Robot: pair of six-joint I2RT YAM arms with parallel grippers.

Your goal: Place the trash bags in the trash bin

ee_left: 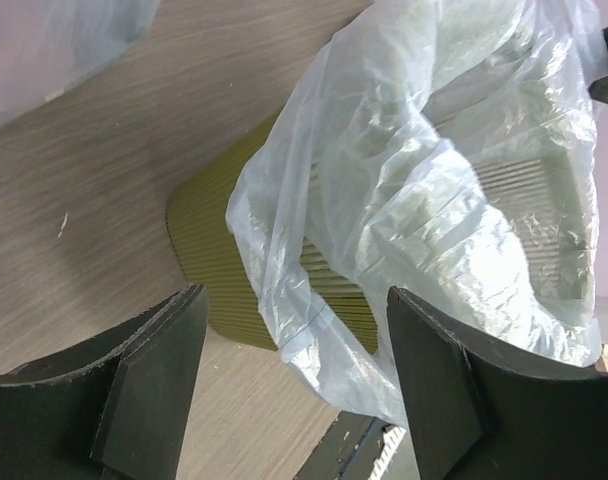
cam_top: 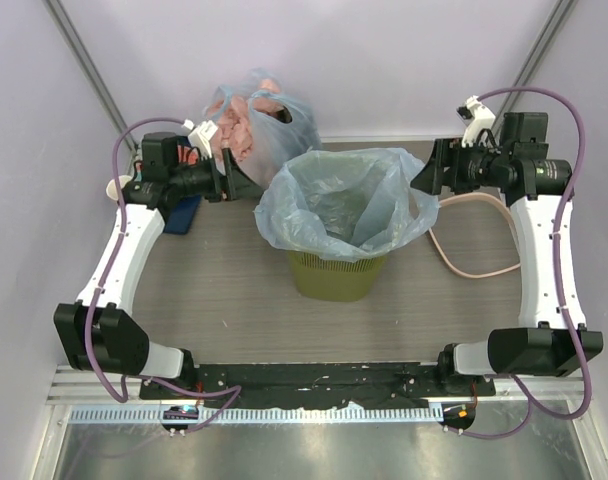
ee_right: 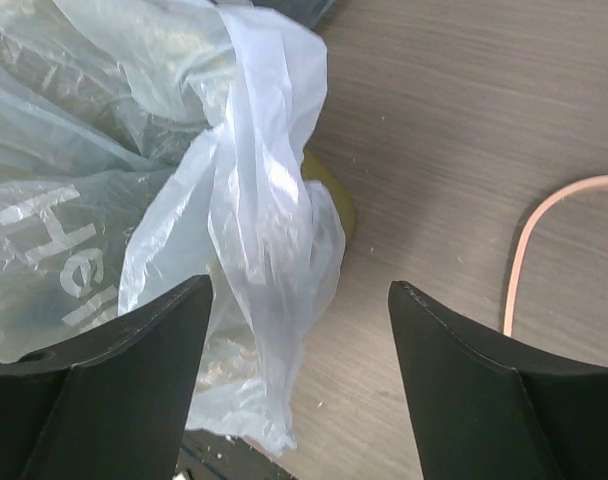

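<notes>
- Fingers (ee_left: pixel 154 390) of the left gripper (ee_left: pixel 294 330): spread wide, nothing between them, pointed at the bag's hanging edge without touching it.
- Fingers (ee_right: pixel 124 390) of the right gripper (ee_right: pixel 299 320): likewise wide apart and empty, with crumpled plastic just beyond the tips.
- Trash bags (cam_top: pixel 344 200): one thin light-blue bag, seated in the trash bin (cam_top: pixel 334 278) with its mouth open, edges folded out over the rim and drooping down the olive sides; white lettering on the right-hand fold.
- Bin: upright at the middle of the table (cam_top: pixel 214 290), between the two grippers, each just beside its own edge of the bag.
- Far left of the bin: knotted blue bag (cam_top: pixel 254 120) with pink lumps, close behind the liner's edge.
- Right of the bin: pink cable (cam_top: pixel 474 273) looped on the tabletop.
</notes>
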